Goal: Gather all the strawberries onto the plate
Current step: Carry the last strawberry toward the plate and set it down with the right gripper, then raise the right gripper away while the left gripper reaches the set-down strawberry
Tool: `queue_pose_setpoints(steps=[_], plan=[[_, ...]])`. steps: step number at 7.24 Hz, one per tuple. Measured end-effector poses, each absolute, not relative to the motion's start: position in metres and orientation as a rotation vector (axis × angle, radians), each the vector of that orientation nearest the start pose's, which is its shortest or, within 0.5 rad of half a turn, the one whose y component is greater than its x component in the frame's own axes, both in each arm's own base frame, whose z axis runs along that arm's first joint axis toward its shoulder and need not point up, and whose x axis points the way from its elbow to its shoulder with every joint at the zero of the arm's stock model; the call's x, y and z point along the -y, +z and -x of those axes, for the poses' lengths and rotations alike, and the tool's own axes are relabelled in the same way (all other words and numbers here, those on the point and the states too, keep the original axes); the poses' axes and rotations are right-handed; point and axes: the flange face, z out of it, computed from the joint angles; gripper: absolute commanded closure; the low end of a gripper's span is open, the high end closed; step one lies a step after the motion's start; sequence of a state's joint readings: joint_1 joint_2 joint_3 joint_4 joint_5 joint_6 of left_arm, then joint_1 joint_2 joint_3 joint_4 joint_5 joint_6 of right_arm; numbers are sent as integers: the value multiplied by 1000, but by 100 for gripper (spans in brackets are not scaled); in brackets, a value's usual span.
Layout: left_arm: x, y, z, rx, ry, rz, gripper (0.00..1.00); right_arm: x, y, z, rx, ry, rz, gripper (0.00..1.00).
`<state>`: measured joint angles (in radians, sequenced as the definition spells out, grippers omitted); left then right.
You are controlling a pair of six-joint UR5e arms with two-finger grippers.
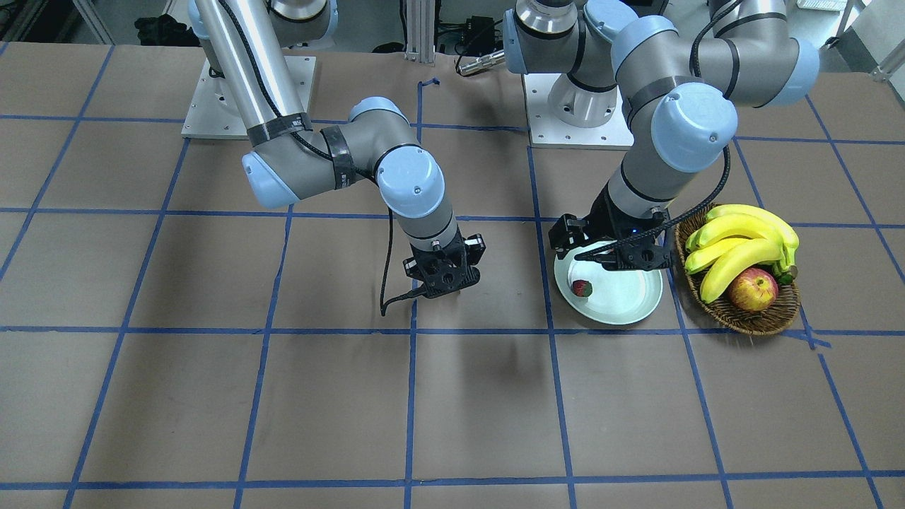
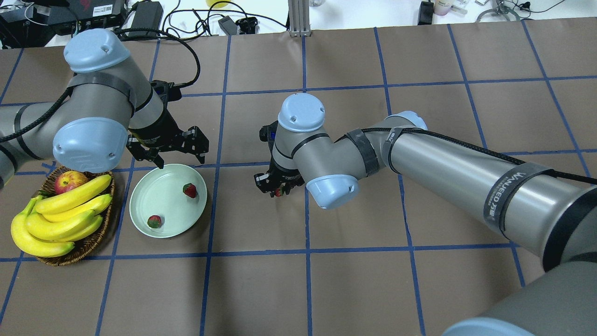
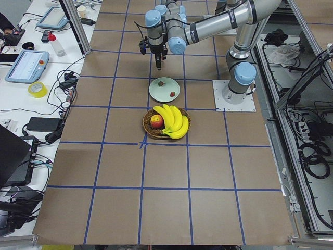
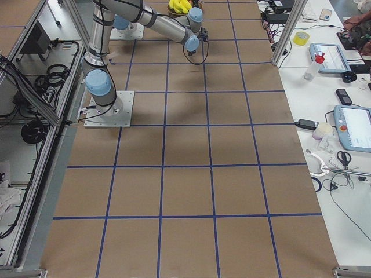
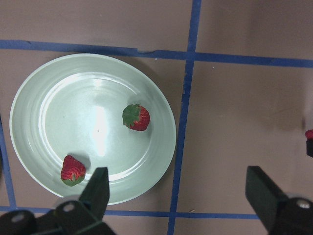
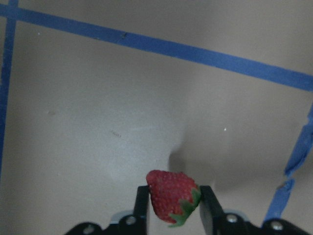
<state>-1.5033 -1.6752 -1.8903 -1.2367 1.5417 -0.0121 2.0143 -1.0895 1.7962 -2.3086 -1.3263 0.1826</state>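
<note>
Three strawberries are counted. In the overhead view two lie on the plate point(image 2: 161, 198): one strawberry point(image 2: 190, 190) at 2 o'clock of the plate's centre and a second strawberry point(image 2: 154, 221) at 7 o'clock, close to the rim. The two are well apart, and the middle of the plate is bare. The third strawberry point(image 6: 168, 188) is pinched between the narrowly set fingers of the right gripper point(image 6: 173, 193), its red side turned toward the wrist camera.

One plate, one wicker basket point(image 2: 88, 240), one bunch of bananas point(image 2: 60, 214) and one apple point(image 2: 69, 181) are seen. The basket sits at 9 o'clock of the plate, just beside it, with a thin strip of table point(image 2: 373, 280) between the two rims.

The left gripper point(image 5: 177, 176) is held over the plate's 12 o'clock rim with its fingers spread wide and nothing between them. The right gripper is at 3 o'clock of the plate, apart from it. Only bare brown paper and one blue tape line lie in the gap. From 3 to 6 o'clock of the plate the table is open.
</note>
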Motion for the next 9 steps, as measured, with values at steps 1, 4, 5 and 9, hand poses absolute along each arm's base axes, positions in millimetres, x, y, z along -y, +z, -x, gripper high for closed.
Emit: queue_pose_setpoints(steps=[1, 4, 5, 9], plan=[[500, 315, 103, -3167, 145, 134, 0, 472, 192, -398, -2874, 64, 383, 0], [496, 312, 126, -3163, 143, 151, 0, 475, 220, -384, -2921, 1, 397, 0], [494, 307, 139, -3160, 143, 162, 0, 478, 236, -363, -2968, 6, 401, 0], [483, 270, 230, -3154, 49, 348, 0, 515, 303, -202, -3044, 36, 267, 0]])
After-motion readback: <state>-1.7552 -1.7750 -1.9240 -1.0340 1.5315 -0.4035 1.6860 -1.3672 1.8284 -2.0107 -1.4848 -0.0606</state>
